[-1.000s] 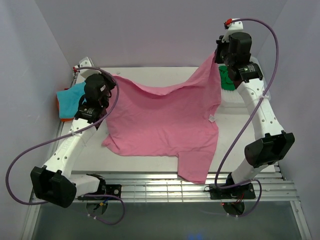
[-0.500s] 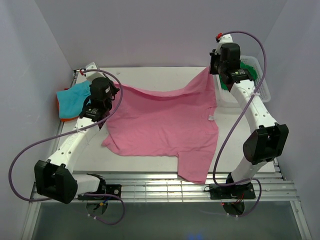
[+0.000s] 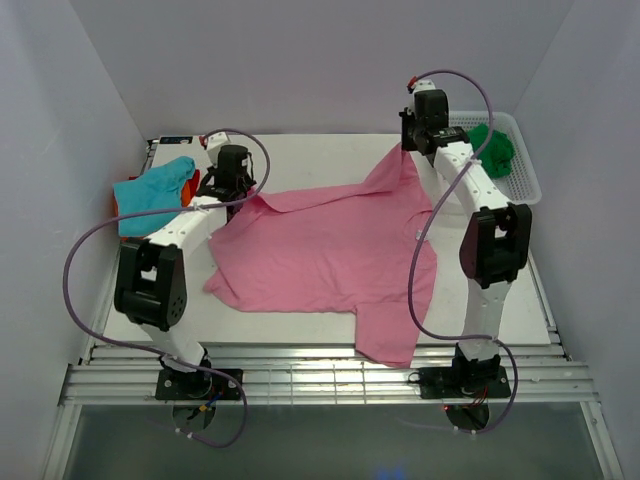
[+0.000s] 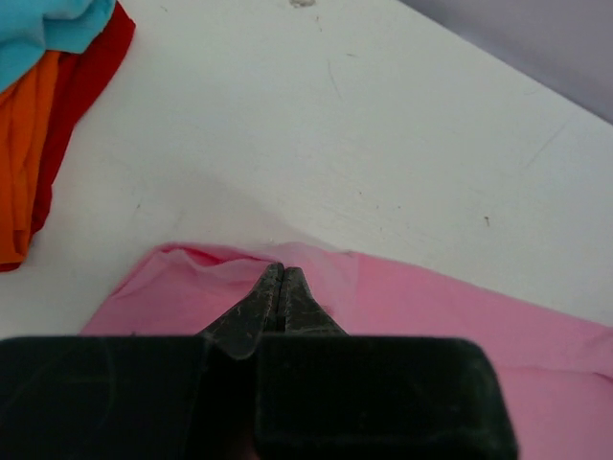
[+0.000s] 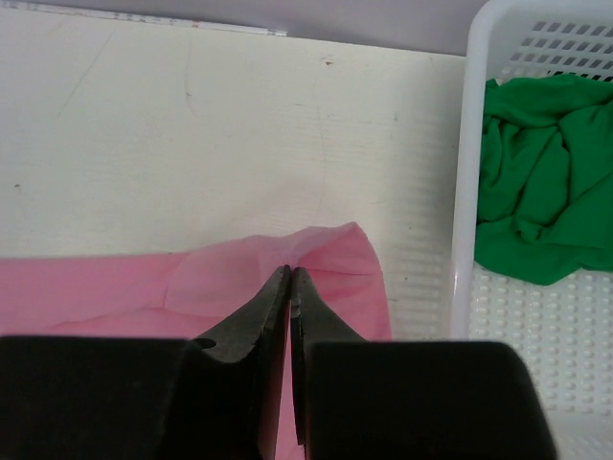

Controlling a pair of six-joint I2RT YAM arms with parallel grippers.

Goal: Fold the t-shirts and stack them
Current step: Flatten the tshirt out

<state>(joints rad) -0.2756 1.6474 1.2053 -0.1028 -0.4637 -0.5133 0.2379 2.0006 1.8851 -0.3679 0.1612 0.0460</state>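
Both arms have come down toward the table over the last second. The pink shirt (image 3: 330, 250) has gone with them, and its far edge now lies lower and flatter.

Left gripper (image 4: 281, 278) is pinched tight on the shirt's far-left corner. Right gripper (image 5: 290, 283) is pinched tight on the far-right corner, near the basket (image 3: 525, 175).

The shirt is spread over the middle of the table (image 3: 300, 150), and a near flap hangs over the near edge. The far edge sags between the two grips, so it is not taut. The teal shirt (image 3: 150, 190) sits on the orange shirt (image 4: 19, 172) at far left. The green shirt (image 3: 490, 145) is bunched in the basket at far right.

Judgement: the fabric is light, limp cotton. It drapes and wrinkles, will not hold a shape, and is not fragile. It is best taken at corners or hems, pinching through both layers, and kept stretched between the two grippers. Dragging it risks bunching the near flap.
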